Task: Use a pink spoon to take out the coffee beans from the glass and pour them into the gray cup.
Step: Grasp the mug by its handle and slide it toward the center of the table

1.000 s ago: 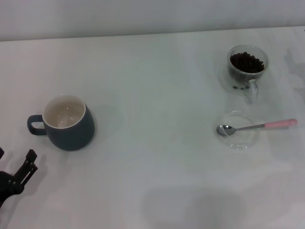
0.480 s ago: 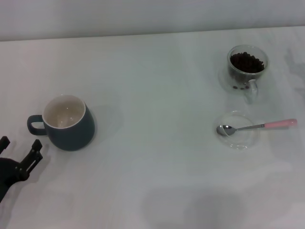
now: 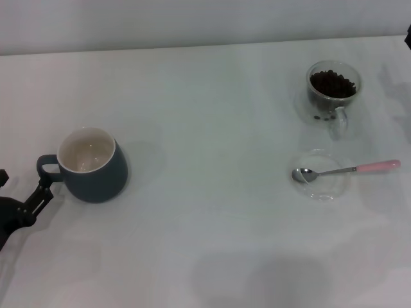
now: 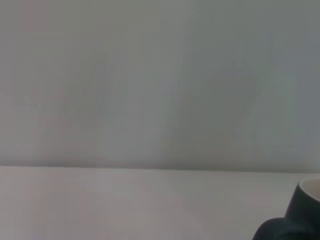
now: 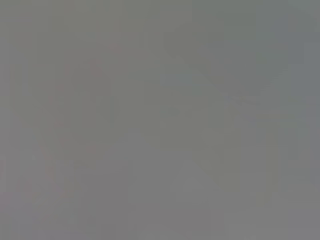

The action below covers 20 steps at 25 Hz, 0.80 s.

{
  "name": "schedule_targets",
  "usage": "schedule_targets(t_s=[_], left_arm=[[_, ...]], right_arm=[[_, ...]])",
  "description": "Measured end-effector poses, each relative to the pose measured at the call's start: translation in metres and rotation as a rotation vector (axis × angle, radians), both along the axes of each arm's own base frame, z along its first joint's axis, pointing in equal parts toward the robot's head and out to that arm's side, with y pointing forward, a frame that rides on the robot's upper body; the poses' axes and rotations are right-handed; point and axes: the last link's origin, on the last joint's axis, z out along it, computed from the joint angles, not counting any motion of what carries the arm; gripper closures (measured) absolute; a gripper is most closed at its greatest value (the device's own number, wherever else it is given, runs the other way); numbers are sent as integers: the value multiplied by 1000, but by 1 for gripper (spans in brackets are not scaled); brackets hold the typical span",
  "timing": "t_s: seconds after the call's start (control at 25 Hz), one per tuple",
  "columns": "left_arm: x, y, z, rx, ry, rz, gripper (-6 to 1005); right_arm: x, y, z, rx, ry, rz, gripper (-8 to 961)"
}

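The left gripper [image 3: 24, 192], jaws spread, sat at the counter's left edge by the cup [image 3: 93, 165]; the right gripper's state I cannot tell.

A flat, shallow, round dish of clear glass [image 3: 334, 188] lies on the right side of the plain white table [image 3: 212, 128], about midway between the far and near edges. The table's matte top fills nearly the whole head view. Along its far edge rises a pale, bare wall [image 3: 192, 22], which also fills the upper part of the left wrist view [image 4: 150, 80].
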Motion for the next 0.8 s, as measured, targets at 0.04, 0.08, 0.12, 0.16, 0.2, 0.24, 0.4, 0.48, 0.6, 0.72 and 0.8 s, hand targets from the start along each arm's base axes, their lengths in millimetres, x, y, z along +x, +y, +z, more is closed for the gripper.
schedule_targets(t_s=[0.04, 0.08, 0.12, 0.16, 0.2, 0.24, 0.4, 0.48, 0.6, 0.72, 0.8], left_arm=[[0, 1, 0, 0, 0, 0, 115], [1, 3, -1, -1, 2, -2, 115], [2, 4, -1, -2, 4, -3, 115], [3, 6, -1, -4, 5, -5, 116], [3, 7, -1, -4, 6, -6, 116], [4, 9, -1, -5, 9, -7, 117], [5, 15, -1, -11, 15, -10, 123], [5, 16, -2, -16, 20, -6, 179], [7, 19, -4, -21, 26, -5, 262], [9, 23, -6, -25, 28, -2, 333], [10, 25, -7, -30, 30, -5, 377]], right_arm=[[-1, 1, 0, -1, 0, 0, 186], [-1, 2, 0, -2, 0, 1, 186], [-1, 2, 0, -3, 1, 1, 186], [-1, 2, -1, -4, 1, 0, 186], [-1, 2, -1, -4, 1, -1, 186], [-1, 2, -1, -5, 1, -2, 186], [-1, 3, -1, -6, 1, -2, 186], [-2, 3, -1, -6, 1, -2, 186], [-2, 4, 0, -6, 0, -1, 186], [-2, 4, 0, -6, 0, -1, 186], [-2, 4, 0, -7, -1, -1, 186]])
